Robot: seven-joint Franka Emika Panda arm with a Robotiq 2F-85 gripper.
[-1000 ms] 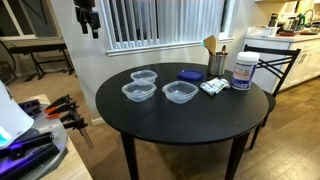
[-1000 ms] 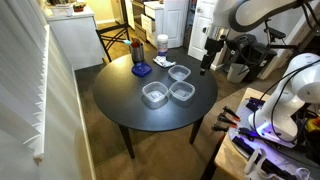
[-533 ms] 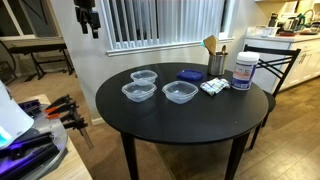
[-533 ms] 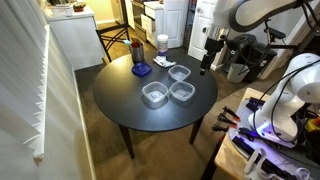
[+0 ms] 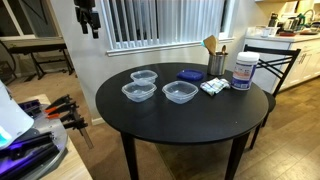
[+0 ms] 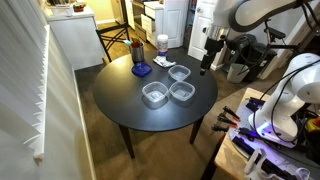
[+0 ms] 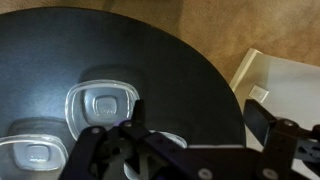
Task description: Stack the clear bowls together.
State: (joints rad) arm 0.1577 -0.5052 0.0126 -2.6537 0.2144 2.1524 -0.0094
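Three clear bowls sit apart on the round black table [image 5: 200, 125]. In an exterior view they are at the back left [image 5: 145, 77], the front left [image 5: 138, 92] and the middle [image 5: 180, 92]. They also show in an exterior view [image 6: 179, 72], [image 6: 154, 94], [image 6: 182, 91]. My gripper [image 5: 88, 18] hangs high, over the table near its edge [image 6: 207, 58], open and empty. In the wrist view my gripper [image 7: 200, 118] looks down on one bowl [image 7: 100, 105] and another bowl [image 7: 30, 152]; a third is mostly hidden behind the fingers.
A flat blue square [image 5: 189, 74], a white tub with a blue label [image 5: 243, 70], a holder with wooden utensils [image 5: 216, 60] and a small white packet [image 5: 212, 87] stand at the table's far side. A chair [image 5: 272, 58] is beside the table.
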